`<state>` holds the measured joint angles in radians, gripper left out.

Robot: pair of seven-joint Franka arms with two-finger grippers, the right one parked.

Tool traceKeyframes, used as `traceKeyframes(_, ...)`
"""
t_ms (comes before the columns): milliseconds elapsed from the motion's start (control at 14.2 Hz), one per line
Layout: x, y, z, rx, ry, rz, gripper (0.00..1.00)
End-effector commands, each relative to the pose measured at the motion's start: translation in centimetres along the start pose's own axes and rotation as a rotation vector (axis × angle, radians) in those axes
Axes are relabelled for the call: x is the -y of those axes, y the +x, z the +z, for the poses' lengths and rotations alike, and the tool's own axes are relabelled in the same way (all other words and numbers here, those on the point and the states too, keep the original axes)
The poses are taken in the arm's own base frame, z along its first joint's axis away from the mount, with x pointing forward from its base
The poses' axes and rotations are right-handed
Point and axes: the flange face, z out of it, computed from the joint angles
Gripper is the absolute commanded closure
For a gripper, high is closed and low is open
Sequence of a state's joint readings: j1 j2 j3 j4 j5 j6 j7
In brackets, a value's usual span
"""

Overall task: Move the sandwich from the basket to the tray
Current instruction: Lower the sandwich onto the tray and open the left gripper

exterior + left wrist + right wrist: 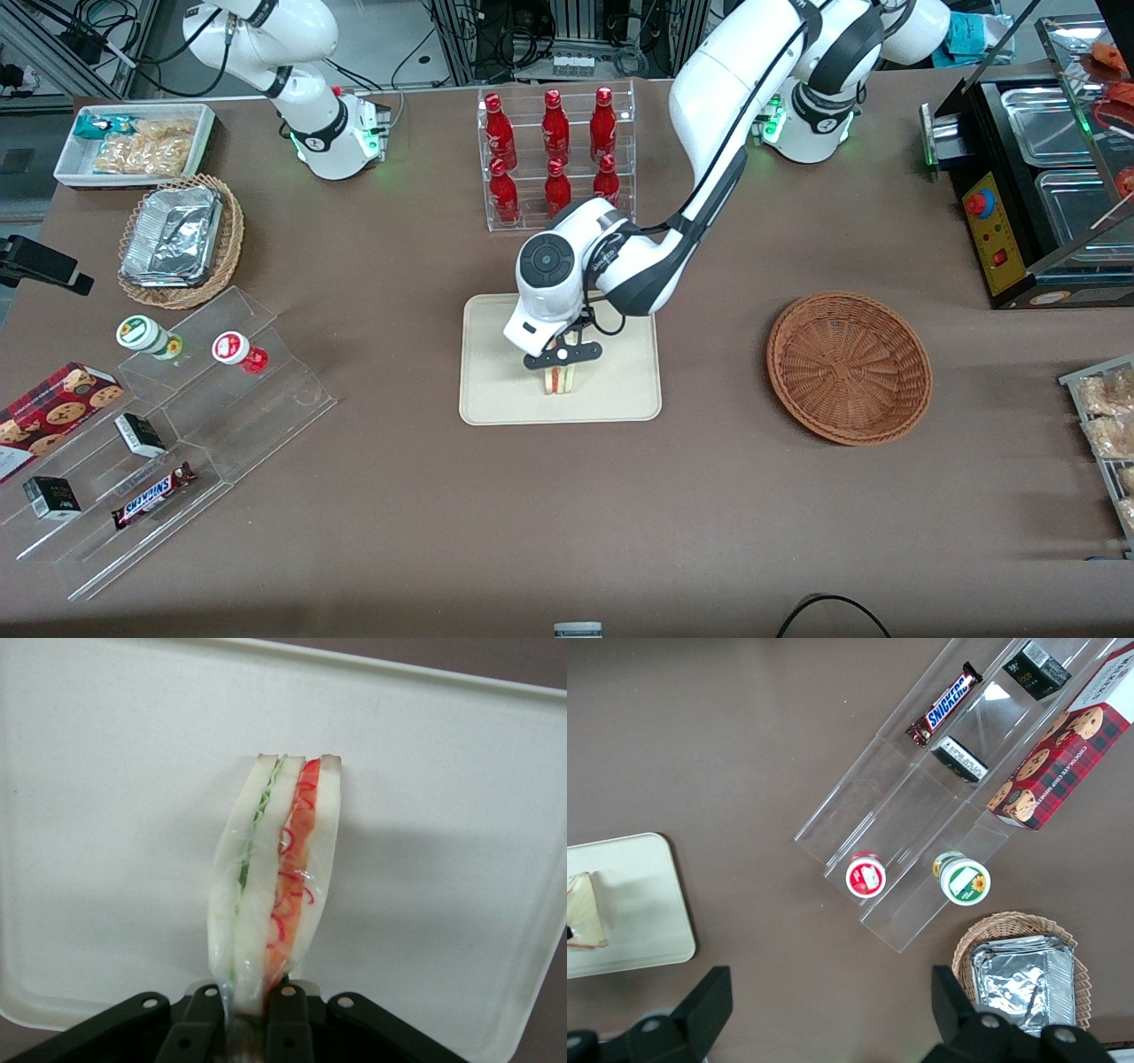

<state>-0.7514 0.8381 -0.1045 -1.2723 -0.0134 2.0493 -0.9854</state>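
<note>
The sandwich (559, 379) is a white-bread wedge with red and green filling, wrapped in clear film. It stands on edge at the middle of the cream tray (620, 390), toward the rim nearest the front camera. My gripper (562, 358) is directly above it, shut on its upper end. In the left wrist view the black fingers (288, 1020) pinch the sandwich (275, 868) over the tray (106, 815), with the gripper (244, 1005) closed on the wrapped bread. I cannot tell whether the sandwich touches the tray. The reddish-brown basket (849, 368) lies empty toward the working arm's end.
A clear rack of red bottles (556, 155) stands just farther from the front camera than the tray. Clear stepped shelves (177, 425) with cups, a snack bar and boxes lie toward the parked arm's end, beside a tan basket with a foil container (177, 239). A black machine (1036, 186) sits at the working arm's end.
</note>
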Motion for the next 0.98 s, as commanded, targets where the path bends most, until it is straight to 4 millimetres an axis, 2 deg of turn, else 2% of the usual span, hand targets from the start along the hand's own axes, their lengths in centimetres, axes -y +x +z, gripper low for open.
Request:
traceKeyframes(0, -1.0, -0.1, 0.2, -0.013, 0.008, -0.023, 0.95)
traceKeyframes(70, -1.0, -0.1, 0.8, -0.009, 0.013, -0.030, 0.93)
traceKeyframes(141, -1.0, -0.1, 0.8, -0.011, 0.009, -0.030, 0.81)
traceKeyframes(211, -1.1, 0.0, 0.6, -0.012, 0.001, -0.033, 0.23)
traceKeyframes(281, -1.1, -0.1, 0.4, -0.014, -0.002, -0.033, 0.00)
traceKeyframes(562, -0.7, 0.1, -3.0, -0.029, -0.013, -0.032, 0.00)
traceKeyframes(633, -0.3, 0.1, -4.9, -0.033, -0.014, -0.031, 0.00)
traceKeyframes(773, 0.5, -0.5, -7.5, -0.010, 0.013, -0.039, 0.00)
traceKeyframes(844, 1.5, -0.6, -8.4, -0.001, 0.040, -0.049, 0.00)
traceKeyframes(914, 3.5, 0.0, -8.8, 0.002, 0.060, -0.083, 0.00)
